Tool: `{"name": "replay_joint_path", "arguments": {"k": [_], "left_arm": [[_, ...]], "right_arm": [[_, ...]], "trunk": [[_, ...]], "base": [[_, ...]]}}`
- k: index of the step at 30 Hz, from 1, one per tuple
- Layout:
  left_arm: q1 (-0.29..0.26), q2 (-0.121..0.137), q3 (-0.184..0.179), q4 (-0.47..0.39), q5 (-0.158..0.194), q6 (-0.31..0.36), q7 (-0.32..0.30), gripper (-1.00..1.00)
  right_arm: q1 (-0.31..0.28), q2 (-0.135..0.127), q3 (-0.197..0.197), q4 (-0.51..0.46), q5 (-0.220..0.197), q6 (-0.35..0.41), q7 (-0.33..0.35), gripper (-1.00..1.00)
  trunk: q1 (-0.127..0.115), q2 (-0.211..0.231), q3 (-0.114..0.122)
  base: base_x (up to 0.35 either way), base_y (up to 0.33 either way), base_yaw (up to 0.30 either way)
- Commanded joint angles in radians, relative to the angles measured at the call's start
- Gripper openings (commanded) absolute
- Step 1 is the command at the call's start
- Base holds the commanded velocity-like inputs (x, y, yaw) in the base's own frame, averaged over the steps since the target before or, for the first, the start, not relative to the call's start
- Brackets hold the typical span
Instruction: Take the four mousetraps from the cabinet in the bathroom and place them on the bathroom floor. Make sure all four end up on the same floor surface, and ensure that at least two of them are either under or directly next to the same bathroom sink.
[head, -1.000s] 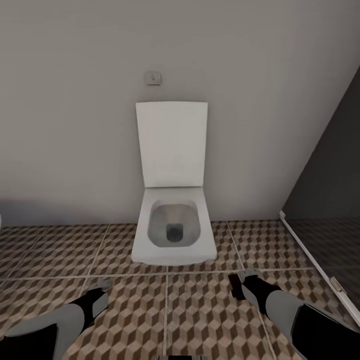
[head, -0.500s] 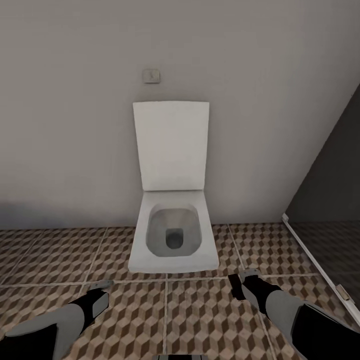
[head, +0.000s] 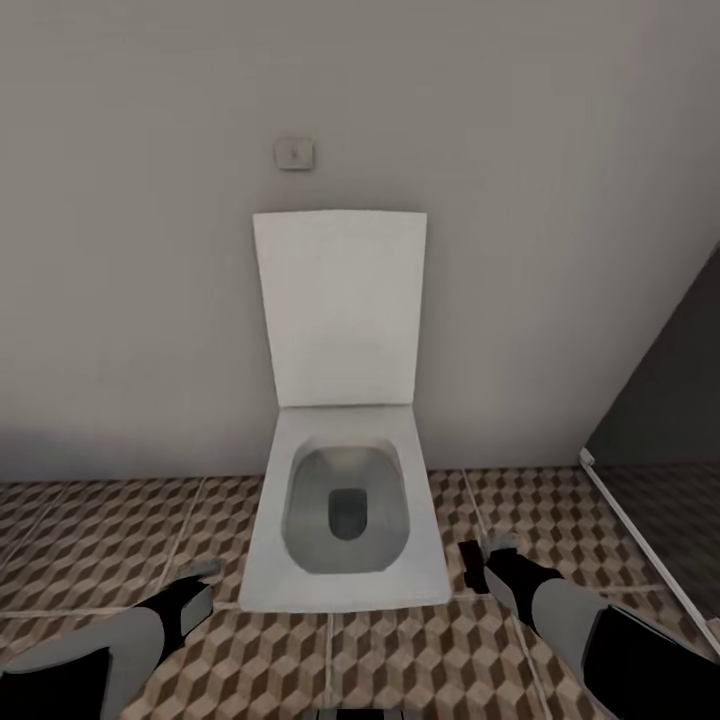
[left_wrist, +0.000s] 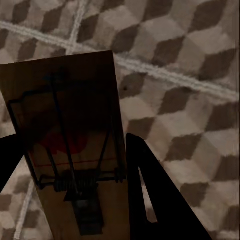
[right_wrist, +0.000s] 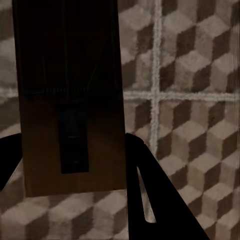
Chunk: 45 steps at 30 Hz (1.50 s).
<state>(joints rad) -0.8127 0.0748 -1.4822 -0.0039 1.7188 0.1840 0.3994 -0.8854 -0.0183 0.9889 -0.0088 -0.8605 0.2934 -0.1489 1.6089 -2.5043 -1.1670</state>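
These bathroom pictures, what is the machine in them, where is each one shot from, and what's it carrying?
They are simulator renders from a two-armed wheeled robot. The head camera looks down at an open toilet on the patterned bathroom floor, with the left gripper and right gripper at the bottom corners. The other two pictures come from cameras on the wrists, looking along the fingers. Each gripper is shut on a mousetrap: the left mousetrap and the right mousetrap, both held above the tiles.

Head view facing toilet (head: 345, 500), wrist views close above shared bathroom floor (left_wrist: 190, 100)
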Motion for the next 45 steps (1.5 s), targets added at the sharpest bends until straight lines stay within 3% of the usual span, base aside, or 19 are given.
{"name": "replay_joint_path", "arguments": {"k": [1, 5, 7, 10, 16, 21, 25, 31, 42, 45], "left_arm": [[-0.002, -0.008, -0.01, -0.002, 0.001, 0.006, 0.002, -1.0], [-0.068, -0.045, -0.012, -0.003, 0.001, 0.027, 0.004, -1.0], [-0.117, -0.043, -0.011, -0.002, 0.002, 0.063, 0.004, -1.0], [-0.187, -0.031, -0.008, -0.004, 0.003, 0.187, 0.001, -1.0], [-0.266, -0.026, -0.008, -0.003, 0.003, 0.253, 0.001, -1.0], [-0.296, -0.001, -0.01, 0.005, 0.003, 0.253, 0.002, -1.0], [-0.294, 0.011, -0.011, 0.004, 0.003, 0.211, 0.0, -1.0], [-0.291, -0.013, -0.012, -0.008, 0.001, 0.104, -0.017, -1.0], [-0.29, -0.021, -0.013, -0.008, 0.001, 0.102, -0.017, -1.0], [-0.29, -0.023, -0.012, -0.009, 0.001, 0.103, -0.016, -1.0]], "right_arm": [[-0.003, 0.0, 0.008, -0.001, -0.013, 0.004, -0.018, -1.0], [-0.053, 0.003, 0.003, -0.003, -0.019, 0.011, -0.099, -1.0], [-0.077, 0.003, -0.006, -0.002, -0.022, 0.014, -0.118, -1.0], [-0.119, 0.002, -0.057, 0.0, -0.027, 0.031, -0.139, -1.0], [-0.17, 0.001, -0.133, -0.002, -0.024, 0.145, -0.16, -1.0], [-0.177, 0.002, -0.141, -0.001, -0.023, 0.16, -0.162, -1.0], [-0.177, -0.002, -0.142, -0.001, -0.021, 0.161, -0.162, -1.0], [-0.178, 0.001, -0.138, -0.002, -0.017, 0.163, -0.157, -1.0], [-0.178, 0.004, -0.136, -0.003, -0.017, 0.166, -0.149, -1.0], [-0.178, 0.003, -0.137, -0.003, -0.017, 0.167, -0.147, -1.0]], "trunk": [[0.0, 0.0, -0.001], [0.0, 0.0, -0.001], [0.0, 0.0, -0.001], [0.0, 0.0, -0.001], [0.0, 0.0, -0.001], [0.0, 0.0, -0.001], [0.0, 0.0, -0.001], [0.0, 0.0, -0.001], [0.0, 0.0, -0.001], [0.001, -0.001, -0.012]], "base": [[0.078, 0.0, 0.0], [0.029, 0.0, 0.0], [0.009, 0.0, 0.0], [0.003, 0.0, 0.0], [0.0, 0.0, 0.0], [0.0, 0.0, 0.0], [0.0, 0.0, 0.0], [0.0, 0.0, 0.0], [0.0, 0.0, 0.0], [0.0, 0.0, 0.0]]}}
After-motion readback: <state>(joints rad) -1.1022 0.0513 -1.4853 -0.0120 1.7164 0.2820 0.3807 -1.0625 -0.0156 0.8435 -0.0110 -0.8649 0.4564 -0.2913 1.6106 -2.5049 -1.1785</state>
